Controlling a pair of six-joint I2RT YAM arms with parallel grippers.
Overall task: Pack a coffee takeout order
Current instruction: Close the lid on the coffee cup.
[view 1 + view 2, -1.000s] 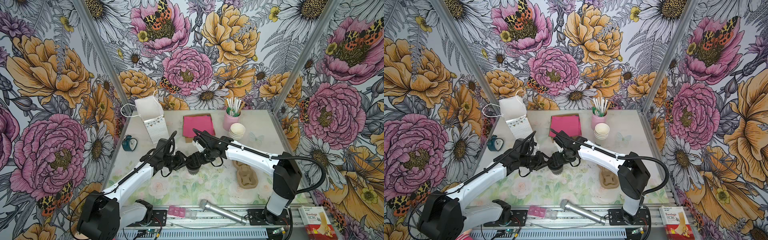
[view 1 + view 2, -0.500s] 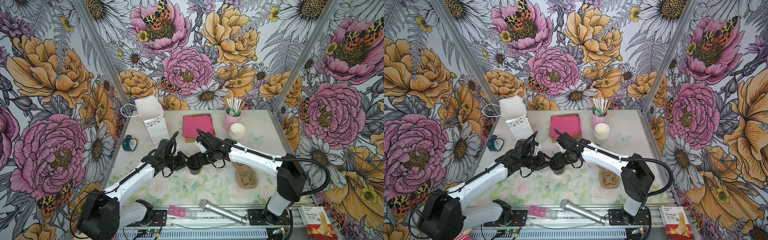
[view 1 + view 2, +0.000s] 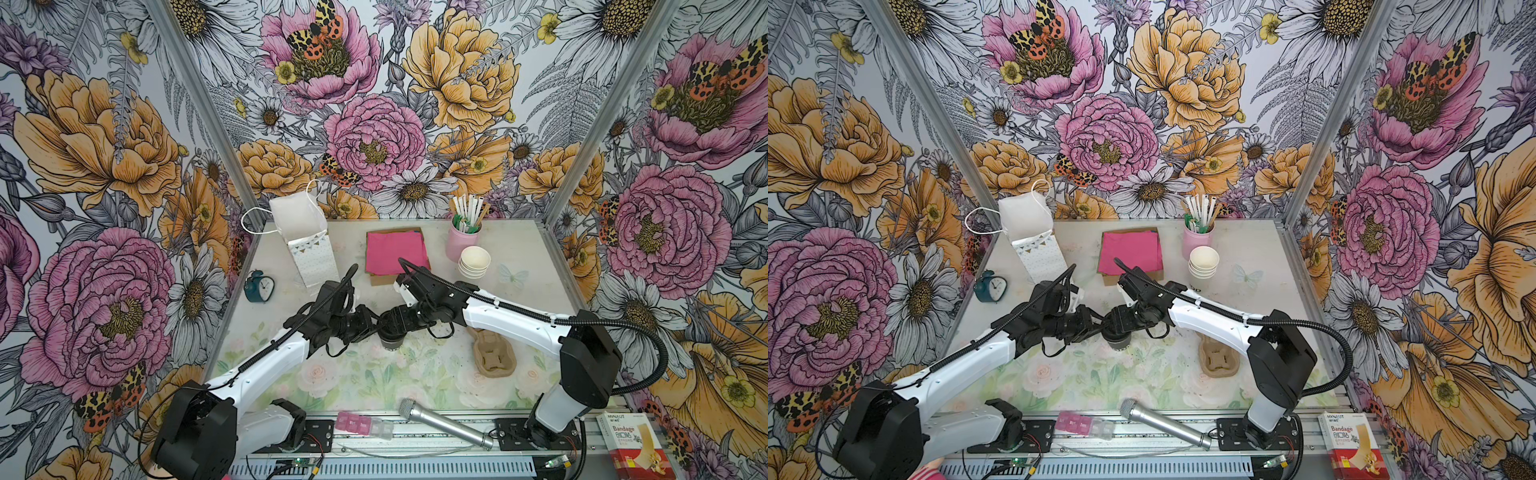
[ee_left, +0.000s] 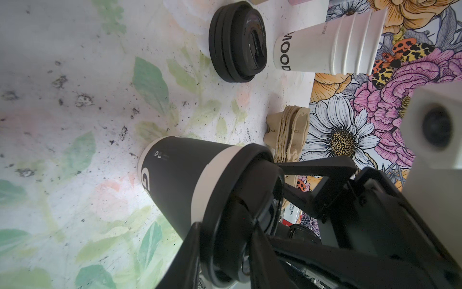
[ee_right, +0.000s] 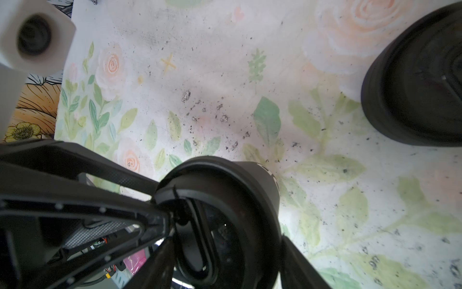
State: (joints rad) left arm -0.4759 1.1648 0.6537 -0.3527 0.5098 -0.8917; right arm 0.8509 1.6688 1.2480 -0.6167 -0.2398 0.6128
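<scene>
A paper cup (image 3: pixel 392 341) (image 3: pixel 1118 341) stands upright mid-table, its wall (image 4: pixel 175 175) black with a white band under the rim. A round black lid (image 4: pixel 240 200) (image 5: pixel 225 195) sits on top of it. My left gripper (image 3: pixel 376 326) (image 4: pixel 222 232) pinches the lid's rim, one finger outside and one in the recess. My right gripper (image 3: pixel 395 322) (image 5: pixel 225 245) comes from the opposite side, its fingers closed against both sides of the lid. The pink napkin (image 3: pixel 395 251) (image 3: pixel 1130 252) lies flat at the back on brown card.
A stack of spare black lids (image 4: pixel 237 42) and stacked white cups (image 3: pixel 473 262) stand behind the right arm. The brown carrier (image 3: pixel 492 357) lies right of the cup. A white bag (image 3: pixel 307 245), pink stirrer jar (image 3: pixel 463 237), teal clock (image 3: pixel 258 286) and microphone (image 3: pixel 440 422) sit around.
Both grippers stay at the cup and lid. The right arm's elbow has drifted slightly to the right. The cup has barely moved.
</scene>
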